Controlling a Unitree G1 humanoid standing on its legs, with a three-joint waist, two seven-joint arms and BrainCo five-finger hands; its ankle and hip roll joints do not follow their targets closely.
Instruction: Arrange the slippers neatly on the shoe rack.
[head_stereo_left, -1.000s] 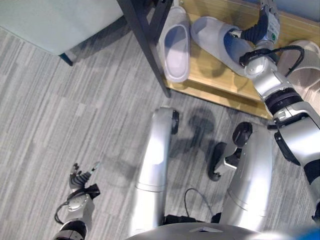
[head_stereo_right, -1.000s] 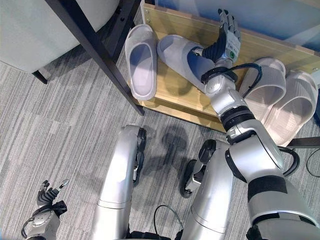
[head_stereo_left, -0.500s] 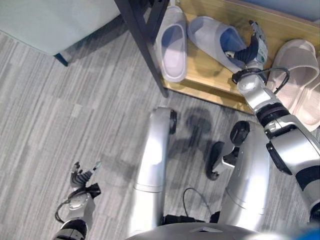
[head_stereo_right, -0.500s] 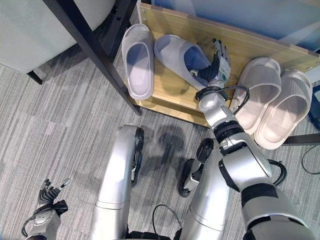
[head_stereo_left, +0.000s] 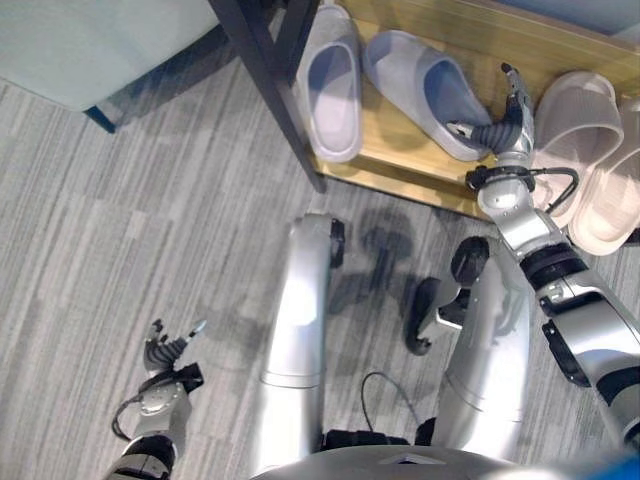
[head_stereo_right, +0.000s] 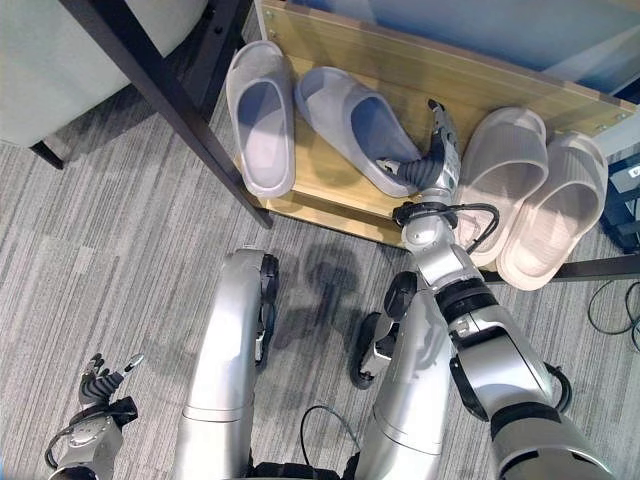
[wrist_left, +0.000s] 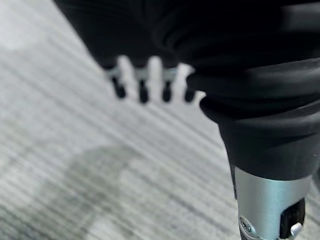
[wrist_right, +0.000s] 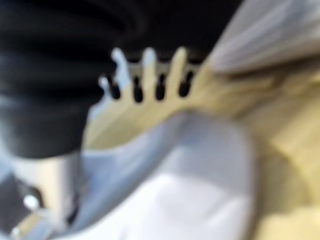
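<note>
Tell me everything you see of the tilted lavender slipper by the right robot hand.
The tilted lavender slipper is a smooth, foam-like slide with a wide strap and open toe. It lies sole-down on the wooden shoe rack, angled across it, not parallel to its upright partner. The right robot hand is at its heel end with straight fingers; contact is unclear.

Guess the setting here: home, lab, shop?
Probably a home-style entryway, perhaps staged: a low wooden shoe rack holding two slipper pairs, grey and beige, on grey carpet, with a dark-legged seat beside it.
</note>
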